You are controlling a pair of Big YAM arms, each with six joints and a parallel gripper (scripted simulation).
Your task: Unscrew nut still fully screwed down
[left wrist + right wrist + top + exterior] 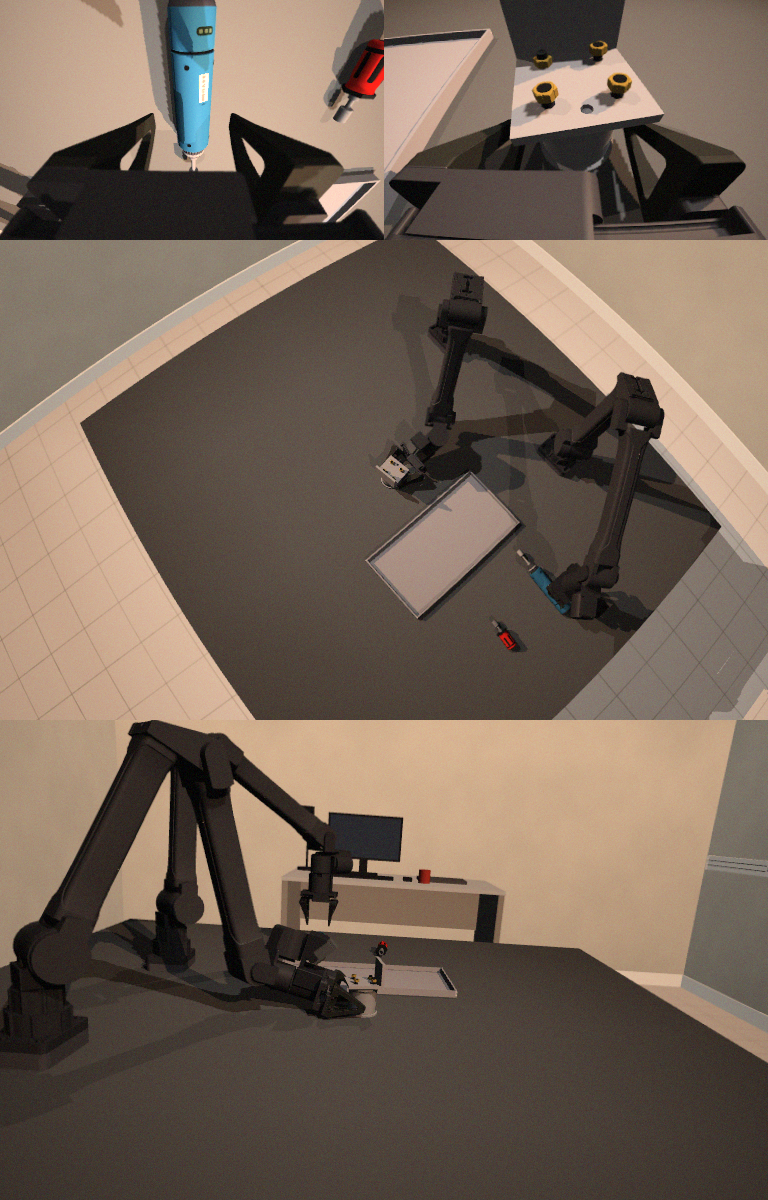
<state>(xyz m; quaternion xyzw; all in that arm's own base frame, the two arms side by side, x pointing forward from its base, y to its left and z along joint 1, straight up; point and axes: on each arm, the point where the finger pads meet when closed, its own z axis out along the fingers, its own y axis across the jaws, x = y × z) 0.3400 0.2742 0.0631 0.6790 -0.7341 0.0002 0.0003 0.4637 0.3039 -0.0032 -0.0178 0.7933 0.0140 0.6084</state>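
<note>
The joint module (pixel 368 1004) (pixel 576 148) stands upright with the bracket (pixel 389 466) (pixel 380 970) (pixel 576 75) on top. In the right wrist view one nut (pixel 543 62), back left, sits low with its stud showing above. The front left nut (pixel 545 93), front right nut (pixel 619 83) and back right nut (pixel 598 49) sit higher. My right gripper (pixel 575 119) is open, low, with fingers either side of the module body; contact is unclear. The blue electric nut driver (pixel 542 582) (pixel 192 95) lies on the table. My left gripper (pixel 318 923) (pixel 192 119) is open above it, holding nothing.
A shallow tray (pixel 396 588) (pixel 419 993) (pixel 444 92) lies between the module and the driver, close beside the module. A red hand tool (pixel 507 640) (pixel 382 947) (pixel 367 72) lies near the driver. The bracket's dark upright wall (pixel 566 30) rises behind the nuts.
</note>
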